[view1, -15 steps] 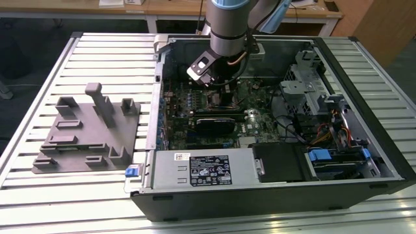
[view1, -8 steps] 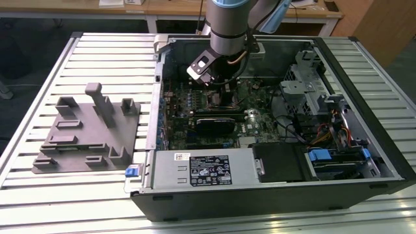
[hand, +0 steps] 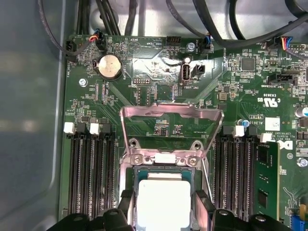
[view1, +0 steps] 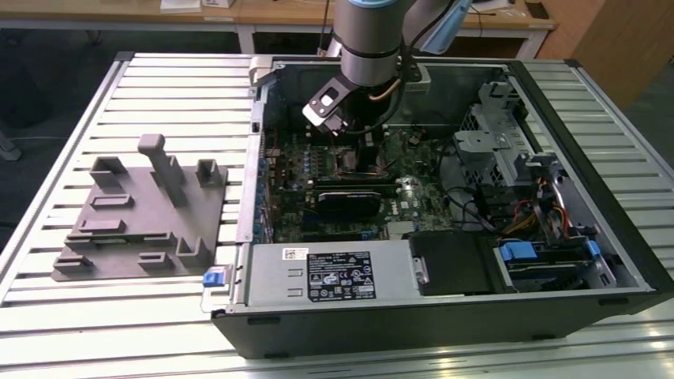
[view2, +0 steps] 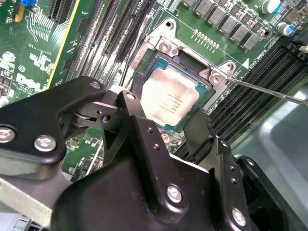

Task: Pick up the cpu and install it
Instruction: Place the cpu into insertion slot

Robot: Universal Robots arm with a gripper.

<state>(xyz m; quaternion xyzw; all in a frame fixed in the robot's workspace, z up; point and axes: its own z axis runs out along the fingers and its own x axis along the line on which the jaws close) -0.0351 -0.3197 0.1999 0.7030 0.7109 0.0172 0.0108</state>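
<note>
On the slatted surface (view1: 179,87), well to the exterior view's left of the CPU socket (view2: 166,45), stands the grey fixture (view1: 137,213). Next along is the open computer case (view1: 443,320), laid on its side so the motherboard (view1: 416,193) faces up and the arm (view1: 368,47) can reach straight down onto the socket. The socket's load plate (hand: 171,113) is swung up and back, and its lever (view2: 269,91) lies freed beside it, leaving the socket bare from above. The cpu (view2: 168,96) lies in the socket, inside its metal frame, with the gripper (view2: 164,113) directly over it. Its fingers (view2: 137,125) are spread wide around two opposite edges of the cpu, ready to hold it by the rim, I judge to spare the lid and underside. The cpu lies flat, silvery lid up, level with the board. Being square it has no long axis. Its edges run square with the socket frame and parallel with the memory slots (hand: 89,173) flanking the socket
</note>
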